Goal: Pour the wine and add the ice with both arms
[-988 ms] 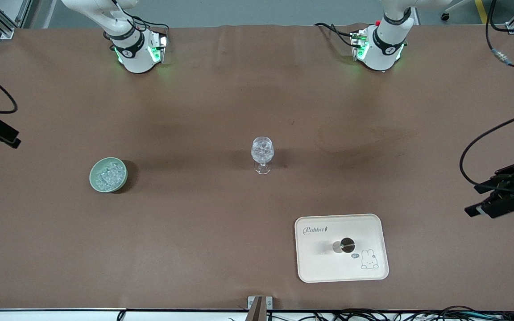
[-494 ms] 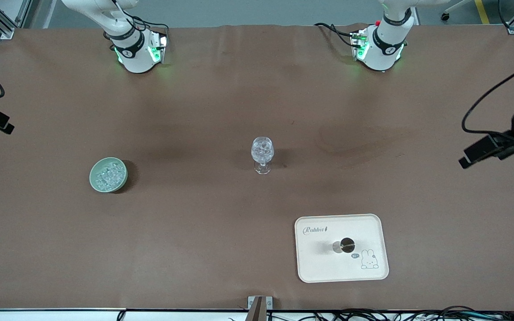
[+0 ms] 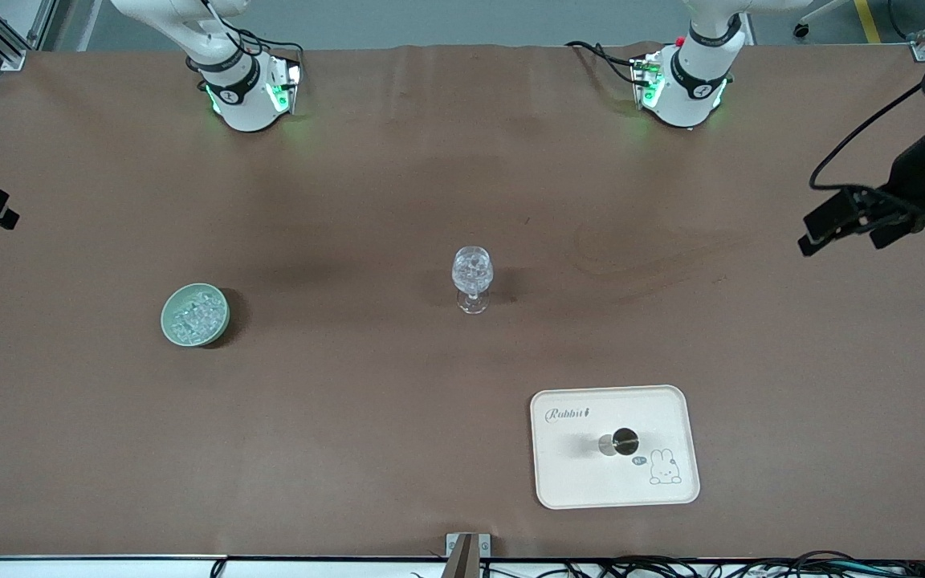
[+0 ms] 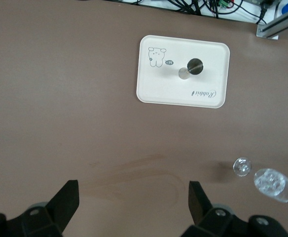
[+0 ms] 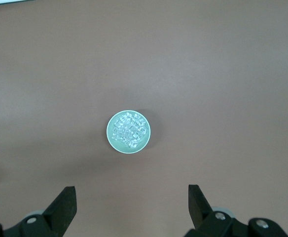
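Glittering in small clear lumps, the ice [image 3: 195, 315] was heaped in a green bowl [image 3: 176, 331] toward the right arm's end; more filled the upright wine glass [image 3: 472, 271] at mid-table. A white tray [image 3: 583, 482] lay nearer the camera. The left gripper [image 4: 134, 205] and right gripper [image 5: 132, 207] were held spread, empty, above bare cloth.

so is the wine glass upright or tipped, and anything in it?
Upright: the wine glass stands on its foot mid-table, bowl above the stem. Its bowl holds clear glittering lumps of ice; no coloured liquid shows.
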You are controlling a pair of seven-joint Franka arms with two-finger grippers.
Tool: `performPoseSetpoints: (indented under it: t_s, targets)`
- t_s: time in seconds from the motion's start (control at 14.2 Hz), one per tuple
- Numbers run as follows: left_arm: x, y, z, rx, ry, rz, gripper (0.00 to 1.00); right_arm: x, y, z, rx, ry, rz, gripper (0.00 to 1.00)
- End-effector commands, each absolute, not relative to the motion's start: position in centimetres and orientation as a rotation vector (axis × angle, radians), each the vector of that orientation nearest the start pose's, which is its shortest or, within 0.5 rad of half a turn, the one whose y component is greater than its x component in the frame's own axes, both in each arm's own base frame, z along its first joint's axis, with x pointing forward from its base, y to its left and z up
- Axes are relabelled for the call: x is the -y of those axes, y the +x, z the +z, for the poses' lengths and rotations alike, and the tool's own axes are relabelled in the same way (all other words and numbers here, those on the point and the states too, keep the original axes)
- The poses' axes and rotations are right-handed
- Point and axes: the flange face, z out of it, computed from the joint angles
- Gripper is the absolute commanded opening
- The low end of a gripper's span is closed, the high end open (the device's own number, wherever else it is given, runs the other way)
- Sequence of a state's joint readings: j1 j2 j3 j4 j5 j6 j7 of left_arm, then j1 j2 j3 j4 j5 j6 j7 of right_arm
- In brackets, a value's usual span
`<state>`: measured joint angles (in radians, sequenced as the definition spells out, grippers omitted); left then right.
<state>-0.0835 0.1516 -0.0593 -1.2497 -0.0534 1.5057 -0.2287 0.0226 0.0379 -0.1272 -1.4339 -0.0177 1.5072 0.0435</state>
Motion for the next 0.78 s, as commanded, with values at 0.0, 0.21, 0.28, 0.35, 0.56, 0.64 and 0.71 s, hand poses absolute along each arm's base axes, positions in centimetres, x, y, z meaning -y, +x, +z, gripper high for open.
performPoseSetpoints:
  t_s: [0.0, 0.21, 0.28, 0.35, 0.56, 0.64, 0.71]
  targets:
    - [7.5, 55.0, 69.4, 0.029, -3.154, -0.184, 0.98, 6.6, 54.7, 67.0, -0.234, -3.126, -0.068, 1.00]
    - [6.9, 52.4, 69.5, -0.073, -3.137, -0.193, 0.98, 6.8, 54.7, 66.9, -0.232, -3.127, -0.066, 1.00]
    - [6.9, 51.8, 69.2, -0.093, -3.133, -0.189, 0.98, 6.8, 54.8, 66.9, -0.236, -3.127, -0.066, 1.00]
    - [7.0, 51.6, 68.9, -0.098, -3.132, -0.179, 0.98, 6.8, 54.8, 66.8, -0.244, -3.126, -0.063, 1.00]
    - [7.6, 52.6, 68.4, -0.144, -3.136, -0.164, 0.98, 6.9, 54.7, 66.8, -0.246, -3.124, -0.063, 1.00]
    - [7.6, 52.8, 68.1, -0.149, -3.138, -0.159, 0.97, 6.9, 54.7, 66.8, -0.246, -3.124, -0.063, 1.00]
    - [7.7, 52.7, 68.1, -0.153, -3.144, -0.156, 0.97, 6.9, 54.7, 66.8, -0.246, -3.124, -0.063, 1.00]
